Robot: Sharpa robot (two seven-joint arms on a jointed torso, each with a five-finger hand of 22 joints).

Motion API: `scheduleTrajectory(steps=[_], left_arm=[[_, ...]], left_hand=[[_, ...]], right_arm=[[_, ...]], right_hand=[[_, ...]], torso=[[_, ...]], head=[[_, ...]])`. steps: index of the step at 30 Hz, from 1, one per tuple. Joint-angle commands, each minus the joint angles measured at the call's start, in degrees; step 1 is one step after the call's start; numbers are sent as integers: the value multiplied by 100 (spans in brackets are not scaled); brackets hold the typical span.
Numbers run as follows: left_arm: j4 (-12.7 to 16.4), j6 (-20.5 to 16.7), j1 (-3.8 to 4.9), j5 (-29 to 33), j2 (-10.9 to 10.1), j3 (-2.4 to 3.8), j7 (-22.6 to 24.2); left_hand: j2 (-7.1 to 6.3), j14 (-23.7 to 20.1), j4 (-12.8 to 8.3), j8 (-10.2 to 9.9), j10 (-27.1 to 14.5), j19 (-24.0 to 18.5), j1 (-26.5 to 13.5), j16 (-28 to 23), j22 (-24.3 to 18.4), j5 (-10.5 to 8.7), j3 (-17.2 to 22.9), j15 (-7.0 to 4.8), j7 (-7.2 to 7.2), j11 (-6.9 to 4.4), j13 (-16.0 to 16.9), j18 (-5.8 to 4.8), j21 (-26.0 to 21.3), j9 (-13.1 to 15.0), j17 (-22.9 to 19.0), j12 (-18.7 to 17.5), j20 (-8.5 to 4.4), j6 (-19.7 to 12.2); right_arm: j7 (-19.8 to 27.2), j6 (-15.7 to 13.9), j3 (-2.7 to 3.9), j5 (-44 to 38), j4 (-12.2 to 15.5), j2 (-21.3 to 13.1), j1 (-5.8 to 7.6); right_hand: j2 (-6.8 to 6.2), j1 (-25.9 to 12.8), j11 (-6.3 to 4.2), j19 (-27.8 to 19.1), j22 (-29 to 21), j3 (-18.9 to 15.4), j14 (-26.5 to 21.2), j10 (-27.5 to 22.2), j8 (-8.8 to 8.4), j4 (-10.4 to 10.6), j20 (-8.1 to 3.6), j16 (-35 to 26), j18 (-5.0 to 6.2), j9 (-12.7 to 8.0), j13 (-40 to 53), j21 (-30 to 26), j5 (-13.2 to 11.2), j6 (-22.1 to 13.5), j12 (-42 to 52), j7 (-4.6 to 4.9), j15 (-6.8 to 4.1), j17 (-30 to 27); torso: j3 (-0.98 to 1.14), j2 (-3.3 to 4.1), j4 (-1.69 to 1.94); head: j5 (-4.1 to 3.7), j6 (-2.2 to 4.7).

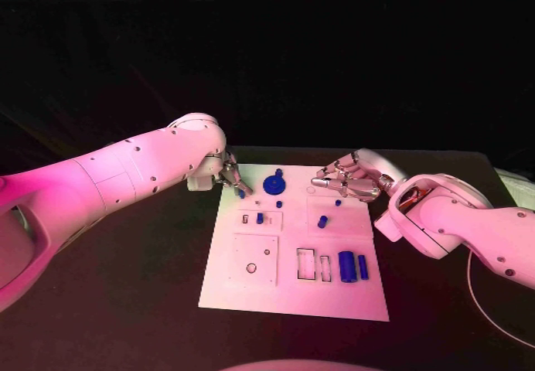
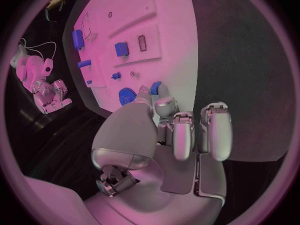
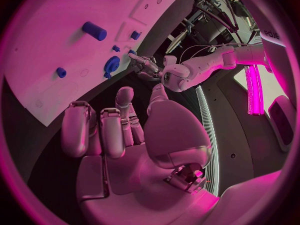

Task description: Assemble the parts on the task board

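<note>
The white task board [image 1: 295, 290] lies in the middle of the black table. At its far left corner my left hand [image 1: 229, 178] is about to pinch a small blue piece [image 1: 240, 193] between thumb and a finger; the left wrist view shows that piece [image 2: 155, 88] at the fingertips of the hand [image 2: 169, 130]. A blue gear [image 1: 275, 184] stands just right of it. My right hand [image 1: 348, 182] hovers over the far right corner, fingers curled in, nothing in them [image 3: 119, 130]. Small blue pegs [image 1: 322, 222] stand mid-board. A blue cylinder [image 1: 347, 266] and a bar [image 1: 362, 267] lie near the right edge.
Rectangular recesses [image 1: 307, 264] and a square plate with a hole [image 1: 255, 259] mark the board's near half. A thin white cable [image 1: 479, 297] curves over the table at the right. Bare dark table [image 1: 134, 294] surrounds the board.
</note>
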Motion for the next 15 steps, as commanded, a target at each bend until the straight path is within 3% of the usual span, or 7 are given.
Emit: scheduleTrajectory(steps=[1,9,15], left_arm=[[0,94,0,57,12,1,61],[-2,42,0,73,5,1,121],[-10,-69,0,140,3,0,203]], left_hand=[[59,612,-92,45,14,258,148,17,831,-22,50,-41,-27,-26,-17,-2,4,22,1509,10,-56,-45],[432,612,-555,-31,-49,231,981,17,789,-17,665,-83,-74,-76,-83,11,-35,49,1509,-76,-93,-227],[459,612,-651,-80,-85,225,1121,17,786,-20,965,-53,-26,-36,-124,10,-43,57,1509,-128,-87,-303]], right_arm=[[4,66,0,-20,0,5,-5],[8,70,0,-19,-8,6,-5],[10,74,0,-18,-20,7,-6]], right_hand=[[56,21,3,-31,-9,-19,311,-45,-21,1,-18,-29,60,1,5,-21,21,44,22,9,-14,253],[67,39,2,-32,-11,-21,310,-42,-19,-2,-19,-33,60,2,8,-23,35,48,29,7,-15,248],[67,40,2,-32,-12,-21,310,-42,-19,-2,-19,-34,61,2,8,-23,36,49,29,7,-15,247]], torso=[[-1,2,2],[-2,1,4],[0,-2,3]], head=[[0,-5],[-8,-30],[-10,-37]])
